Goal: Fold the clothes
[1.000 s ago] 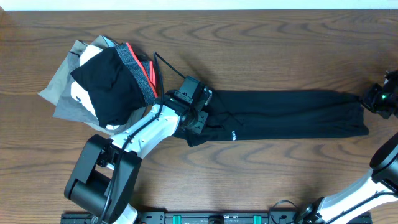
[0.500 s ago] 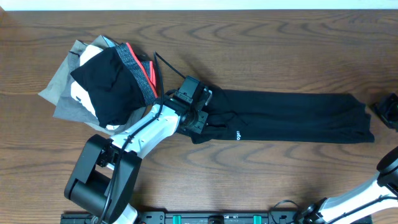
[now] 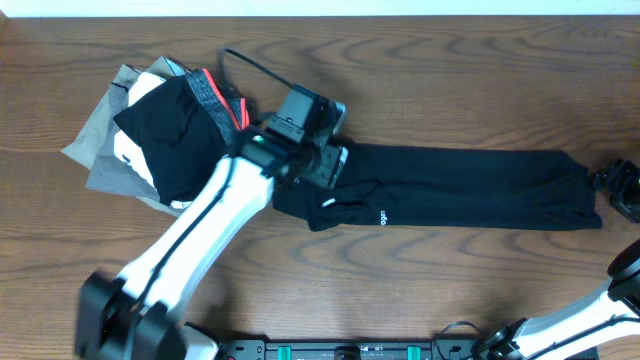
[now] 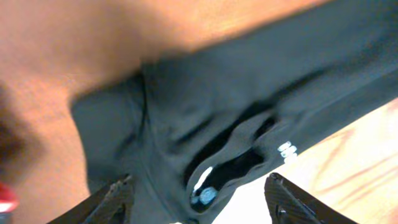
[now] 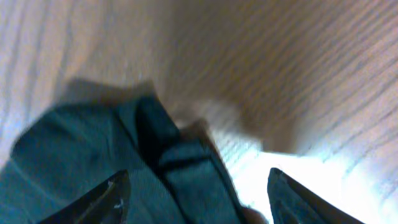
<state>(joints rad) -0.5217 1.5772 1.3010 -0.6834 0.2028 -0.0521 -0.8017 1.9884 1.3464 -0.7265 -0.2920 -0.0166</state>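
Quick look from my remote station: the black shirt (image 3: 470, 185) is lying on the wooden surface (image 3: 450, 80), gathered into one long narrow band that runs from about the middle out to the right side. Its left end is a bit rumpled, with folds and a dark gap in the fabric, and I can see the small white lettering (image 3: 378, 215) and a little round white logo (image 3: 328, 200) there.

My left hand (image 3: 320, 160) sits right over that rumpled left end. On the left wrist cam its fingers (image 4: 115, 199) are spread well apart with nothing pinched between them; the shirt lies under them with the lettering off to the right. The white left arm (image 3: 200, 235) stretches diagonally up from the bottom left of the overhead view.

My right hand (image 3: 625, 190) is at the far right edge, just beside the shirt's right end. On the right wrist cam both fingers (image 5: 106, 199) are apart too, with the folded end of the fabric lying between and under them, loose, not clamped. That view is pretty blurry, so I can't tell if anything is touching the cloth.

Off to the left there's a pile of other clothes (image 3: 150, 140), grey, white and black with a red and grey band, sitting close to the shirt's left end
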